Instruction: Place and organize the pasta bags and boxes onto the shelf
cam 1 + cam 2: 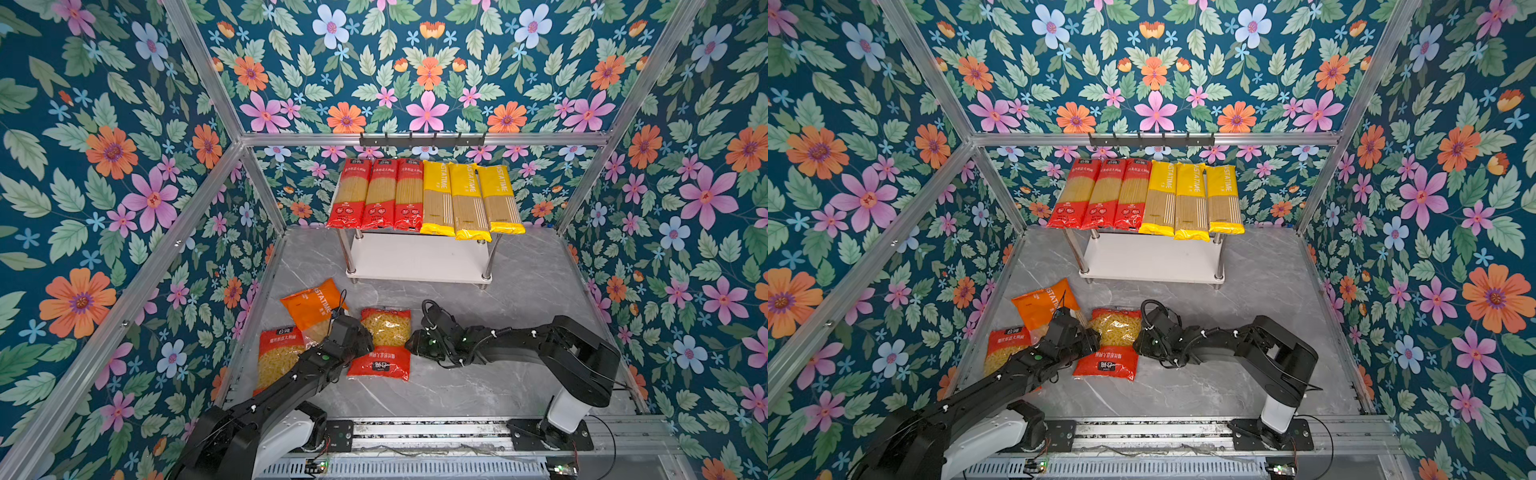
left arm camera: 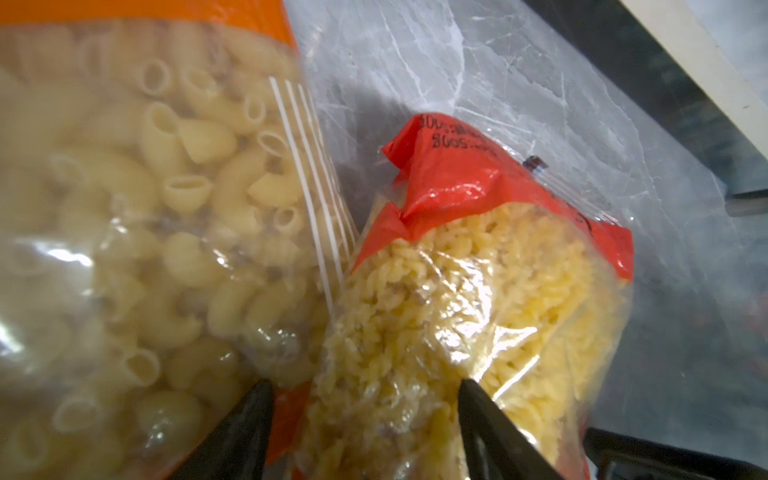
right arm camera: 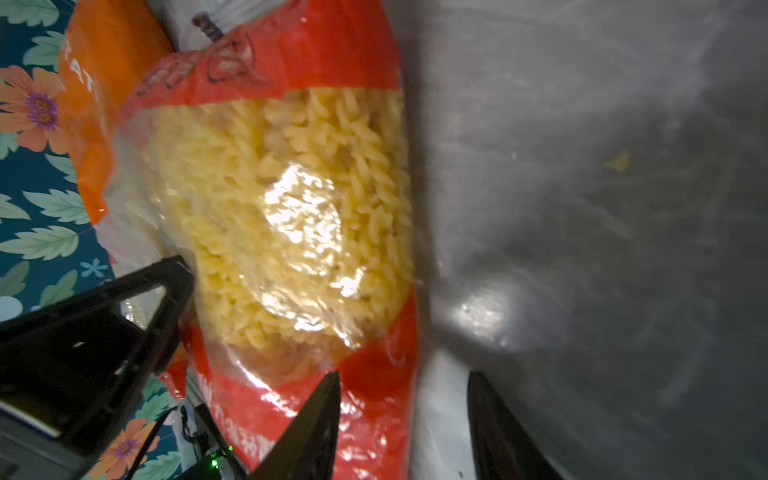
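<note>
- The left red bag (image 1: 276,353) lies flat on the counter (image 1: 519,299) at the front left, close to the side wall. The left arm (image 1: 322,360) crosses over its right part.
- The orange bag (image 1: 309,305) lies just behind it, turned at a slant. Its clear end shows elbow pasta and meets the edge of the next bag in the left wrist view.
- The left pincer (image 2: 365,382) is low over the seam between those two bags. It is released, with its fingers spread: one sits by the orange bag and the other over the spiral pasta, and a gap shows beside the first finger.
- The middle red bag (image 1: 384,328), full of spirals, lies on the counter between the two arms, with its red label end toward the front.
- The right pincer (image 3: 401,374) reaches in from the right to that bag's right edge. It is released, with its fingers apart: one is over the red film and the other over bare counter, and the bag's edge lies between them.
- The shelf (image 1: 415,259) stands at the back, in the middle, well apart from the three bags.
- Three red spaghetti packs (image 1: 380,193) lie side by side on the left half of its upper board, running front to back.
- Three yellow spaghetti packs (image 1: 469,199) fill the right half, touching the red ones. Their front ends hang over the edge, and the middle one hangs over furthest.
</note>
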You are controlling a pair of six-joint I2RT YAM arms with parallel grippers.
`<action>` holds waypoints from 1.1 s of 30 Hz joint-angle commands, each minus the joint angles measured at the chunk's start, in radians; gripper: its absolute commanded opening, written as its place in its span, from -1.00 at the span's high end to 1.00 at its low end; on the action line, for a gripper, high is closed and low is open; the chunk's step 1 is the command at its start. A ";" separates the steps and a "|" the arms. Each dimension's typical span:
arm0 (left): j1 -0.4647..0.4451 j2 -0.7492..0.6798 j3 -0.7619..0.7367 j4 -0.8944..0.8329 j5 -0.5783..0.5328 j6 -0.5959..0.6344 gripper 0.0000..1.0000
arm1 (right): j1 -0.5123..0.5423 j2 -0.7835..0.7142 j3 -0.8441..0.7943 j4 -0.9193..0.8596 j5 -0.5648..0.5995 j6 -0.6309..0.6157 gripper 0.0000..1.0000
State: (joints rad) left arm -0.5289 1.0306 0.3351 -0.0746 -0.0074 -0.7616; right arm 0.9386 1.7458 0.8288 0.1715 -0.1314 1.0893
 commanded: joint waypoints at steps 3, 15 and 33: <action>-0.056 0.032 -0.014 0.090 0.082 -0.063 -0.35 | -0.010 0.023 -0.005 0.089 -0.062 0.034 0.24; -0.417 0.384 0.176 0.380 0.048 -0.167 -0.33 | -0.255 -0.414 -0.341 -0.185 -0.034 -0.073 0.70; -0.352 0.137 0.205 0.055 0.036 -0.053 -0.38 | -0.383 -0.875 -0.460 -0.599 -0.146 -0.119 -0.11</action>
State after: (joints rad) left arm -0.8822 1.2049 0.5442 0.0700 0.0601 -0.8345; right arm 0.5320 0.8749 0.3870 -0.4397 -0.2214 0.8959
